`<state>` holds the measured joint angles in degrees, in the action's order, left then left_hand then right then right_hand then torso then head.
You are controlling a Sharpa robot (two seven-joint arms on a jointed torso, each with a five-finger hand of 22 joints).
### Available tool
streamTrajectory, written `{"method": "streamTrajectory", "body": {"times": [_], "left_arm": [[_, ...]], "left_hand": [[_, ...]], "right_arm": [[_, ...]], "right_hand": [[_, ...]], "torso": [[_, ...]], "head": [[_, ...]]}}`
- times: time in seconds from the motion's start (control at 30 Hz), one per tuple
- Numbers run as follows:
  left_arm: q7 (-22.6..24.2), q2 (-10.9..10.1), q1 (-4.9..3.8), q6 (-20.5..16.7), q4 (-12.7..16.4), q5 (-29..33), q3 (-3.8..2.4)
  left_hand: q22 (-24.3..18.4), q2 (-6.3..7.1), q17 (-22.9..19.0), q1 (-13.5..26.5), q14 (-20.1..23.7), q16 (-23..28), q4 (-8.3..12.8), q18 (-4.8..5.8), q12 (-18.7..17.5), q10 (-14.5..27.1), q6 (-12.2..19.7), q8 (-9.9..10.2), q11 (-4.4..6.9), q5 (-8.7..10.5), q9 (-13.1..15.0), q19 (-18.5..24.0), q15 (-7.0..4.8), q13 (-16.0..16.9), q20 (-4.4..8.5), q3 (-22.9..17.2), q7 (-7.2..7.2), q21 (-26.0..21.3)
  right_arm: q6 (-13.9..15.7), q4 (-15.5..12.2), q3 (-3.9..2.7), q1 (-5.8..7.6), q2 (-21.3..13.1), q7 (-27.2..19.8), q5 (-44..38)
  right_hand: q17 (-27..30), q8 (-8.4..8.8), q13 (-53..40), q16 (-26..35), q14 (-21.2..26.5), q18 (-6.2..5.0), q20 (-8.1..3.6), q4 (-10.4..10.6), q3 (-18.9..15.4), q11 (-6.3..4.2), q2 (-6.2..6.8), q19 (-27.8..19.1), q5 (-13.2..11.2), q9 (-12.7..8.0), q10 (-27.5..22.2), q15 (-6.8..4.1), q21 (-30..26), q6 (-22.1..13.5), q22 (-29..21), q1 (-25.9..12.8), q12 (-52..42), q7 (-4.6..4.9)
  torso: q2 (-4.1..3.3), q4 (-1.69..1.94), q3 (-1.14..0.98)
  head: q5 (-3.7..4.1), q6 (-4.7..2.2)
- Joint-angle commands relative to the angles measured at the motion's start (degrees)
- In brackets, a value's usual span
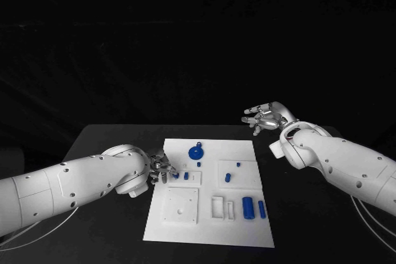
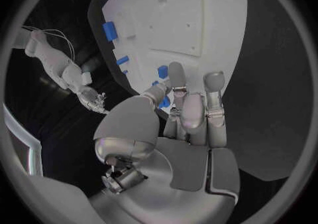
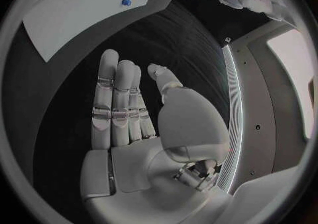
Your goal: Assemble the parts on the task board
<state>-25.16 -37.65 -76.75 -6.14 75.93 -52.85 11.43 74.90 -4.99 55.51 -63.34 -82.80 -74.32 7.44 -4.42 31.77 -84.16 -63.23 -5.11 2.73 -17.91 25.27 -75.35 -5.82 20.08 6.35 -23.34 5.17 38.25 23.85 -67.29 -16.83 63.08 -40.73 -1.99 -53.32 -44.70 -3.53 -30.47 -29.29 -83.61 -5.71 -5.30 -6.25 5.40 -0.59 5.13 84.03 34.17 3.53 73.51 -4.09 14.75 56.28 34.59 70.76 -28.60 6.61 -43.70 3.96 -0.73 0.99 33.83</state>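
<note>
On task board [image 1: 206,232]: left hand [image 1: 161,168] pinches blue part [image 2: 163,71] | right hand [image 1: 264,118] spread, empty

My head camera looks forward and down onto the black table [image 1: 107,138] and the white board [image 1: 210,218]. Each wrist camera sits close behind its own palm, my left hand [image 2: 188,110] over the board's edge, my right hand [image 3: 126,107] above bare table. All three views share that board.
</note>
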Motion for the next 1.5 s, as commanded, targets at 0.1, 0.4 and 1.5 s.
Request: {"method": "streamTrajectory", "body": {"times": [0.1,0.4,1.5], "left_arm": [[0.13,0.23,0.04,0.67,-0.09,-0.69,-0.02],[-0.27,0.44,0.09,1.53,-0.69,-1.12,0.01],[0.06,1.01,1.21,1.17,-2.09,-2.74,0.31]], "left_hand": [[1.81,0.06,-0.03,-0.48,-0.27,-0.37,2.05,-0.53,0.3,-2.41,-4.01,-0.13,0.38,-0.23,0.08,-0.13,-0.11,-0.05,-0.22,-2.4,-3.43,0.38],[1.78,0.06,-0.25,-0.51,-0.23,-0.4,2.0,-0.57,0.36,-2.41,-4.04,-0.05,0.37,-0.23,0.03,-0.06,-0.09,-0.3,-0.27,-2.39,-3.43,0.3],[1.76,0.07,-0.43,-0.57,-0.21,-0.55,2.0,-0.6,0.46,-2.41,-4.08,-0.03,0.38,-0.23,0.06,-0.03,-0.07,-0.56,-0.3,-2.36,-3.44,0.28]], "right_arm": [[-0.63,-0.11,-0.03,-0.03,-0.05,0.0,-0.08],[-0.64,-0.2,-0.03,-0.04,-0.12,-0.03,-0.09],[-0.5,-0.44,-0.03,-0.19,-0.22,-0.25,-0.07]], "right_hand": [[0.0,0.08,0.04,0.16,0.13,0.2,0.33,0.41,0.02,0.1,0.2,2.0,0.32,-0.05,-0.3,0.16,0.21,-0.29,-0.06,0.32,-0.07,-0.13],[0.01,0.09,0.05,0.17,0.13,0.21,0.33,0.56,-0.15,0.11,0.21,2.01,0.37,-0.06,-0.33,0.16,0.22,-0.41,-0.19,0.37,-0.06,-0.13],[0.01,0.09,0.05,0.16,0.1,0.2,0.32,0.65,-0.17,0.09,0.17,2.02,0.41,-0.06,-0.28,0.14,0.32,-0.37,-0.31,0.41,-0.09,-0.14]], "torso": [[0.0,0.09,0.03],[-0.02,0.05,0.06],[-0.04,0.03,0.03]], "head": [[0.13,-0.04],[0.15,-0.04],[0.37,-0.08]]}}
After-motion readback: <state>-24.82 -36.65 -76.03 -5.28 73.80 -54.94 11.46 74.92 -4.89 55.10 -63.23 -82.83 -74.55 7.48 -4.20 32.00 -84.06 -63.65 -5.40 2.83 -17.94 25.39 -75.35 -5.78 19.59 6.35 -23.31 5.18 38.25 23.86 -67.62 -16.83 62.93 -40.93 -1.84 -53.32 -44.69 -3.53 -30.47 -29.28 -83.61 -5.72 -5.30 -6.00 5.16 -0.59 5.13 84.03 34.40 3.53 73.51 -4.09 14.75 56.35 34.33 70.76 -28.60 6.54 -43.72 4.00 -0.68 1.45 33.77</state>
